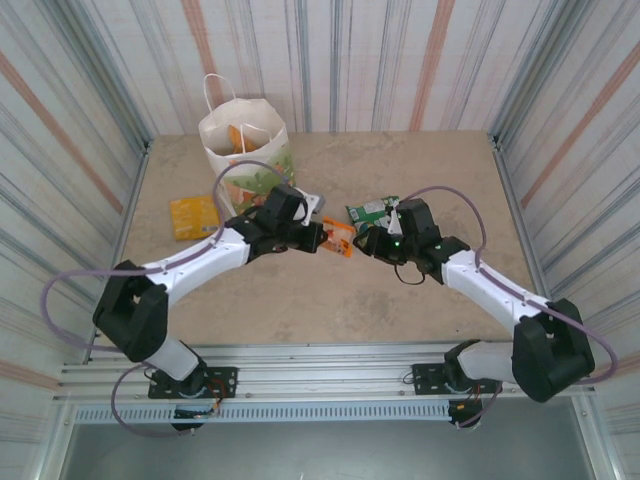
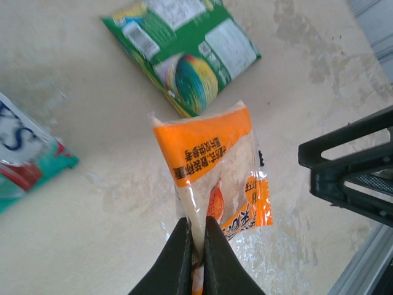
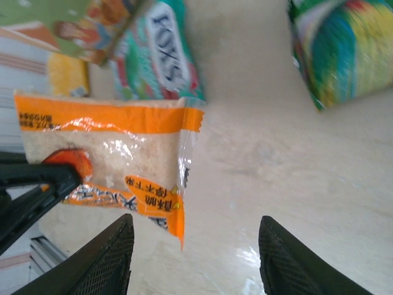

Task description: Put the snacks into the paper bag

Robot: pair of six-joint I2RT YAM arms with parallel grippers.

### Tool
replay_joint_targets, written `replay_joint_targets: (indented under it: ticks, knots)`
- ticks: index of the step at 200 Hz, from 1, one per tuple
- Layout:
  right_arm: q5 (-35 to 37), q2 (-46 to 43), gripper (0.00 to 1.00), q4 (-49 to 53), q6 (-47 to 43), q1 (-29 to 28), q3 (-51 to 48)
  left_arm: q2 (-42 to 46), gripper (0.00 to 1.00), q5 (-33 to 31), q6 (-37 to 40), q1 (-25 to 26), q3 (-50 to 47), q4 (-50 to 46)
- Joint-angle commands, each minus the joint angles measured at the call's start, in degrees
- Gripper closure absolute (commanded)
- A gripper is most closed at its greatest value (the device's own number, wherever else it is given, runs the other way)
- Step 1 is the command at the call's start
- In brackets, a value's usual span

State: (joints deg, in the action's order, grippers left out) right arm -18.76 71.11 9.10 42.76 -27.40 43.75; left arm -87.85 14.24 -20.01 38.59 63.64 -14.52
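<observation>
L claw (image 1: 322,238) (image 2: 198,224) closed tight on the bottom seam of the orange packet (image 1: 339,238) (image 2: 212,166); fingers (image 2: 183,246) pinch it w/ no visible gap. Packet is clear film w/ orange bands top & btm, pale contents, and is held above mid-desk between the two claws.

R claw (image 1: 372,238) (image 3: 196,221) open, fingers (image 3: 107,258) spread wide, nothing between them. The orange packet (image 3: 104,166) is just left of & above the R fingers, its lower corner near the gap but not touching. In the L wrist view the R claw (image 2: 350,178) sits just right of the packet, apart from it.

Other snacks on the desk (image 1: 300,300):
- green packet (image 1: 372,210) (image 2: 184,49) (image 3: 344,49), flat, just beyond the orange one, next to the R claw
- teal/white packet (image 2: 24,153) (image 3: 159,55), flat, between the orange packet and the bag side
- yellow packet (image 1: 195,215) (image 3: 67,74), flat, far L, well apart from both claws

Paper bag (image 1: 262,150) upright at back-L of desk, behind the L arm, mouth open, something orange visible inside. The orange packet is off the desk surface, not dragging on it.
</observation>
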Motion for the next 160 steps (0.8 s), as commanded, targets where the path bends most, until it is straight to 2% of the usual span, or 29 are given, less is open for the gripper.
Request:
replay_joint_targets:
  ticks: [1,30,48,98,160]
  knots:
    - [1.48,-1.77,0.44,-7.55,-1.8,-1.18,-1.03,3.48,1.0,-2.28,5.92,-2.7,3.4,-5.07]
    - [-1.6,1.08,0.46,-14.64,-3.39,-3.45,1.84,4.23,1.0,-2.58,11.1,-6.49,10.39,-9.47]
    - [-2.24,4.06,0.46,-14.82,-5.33,-5.07,5.75,3.87,1.0,-2.76,14.01,-9.16,15.58,-12.37]
    - [-3.69,10.55,0.46,-14.93,-9.73,-8.39,15.03,2.6,1.0,-0.8,19.37,-18.2,27.52,-13.03]
    - [-4.35,14.91,0.47,-14.88,-11.07,-10.74,19.54,-3.6,1.0,4.97,18.96,-29.31,43.11,-12.29]
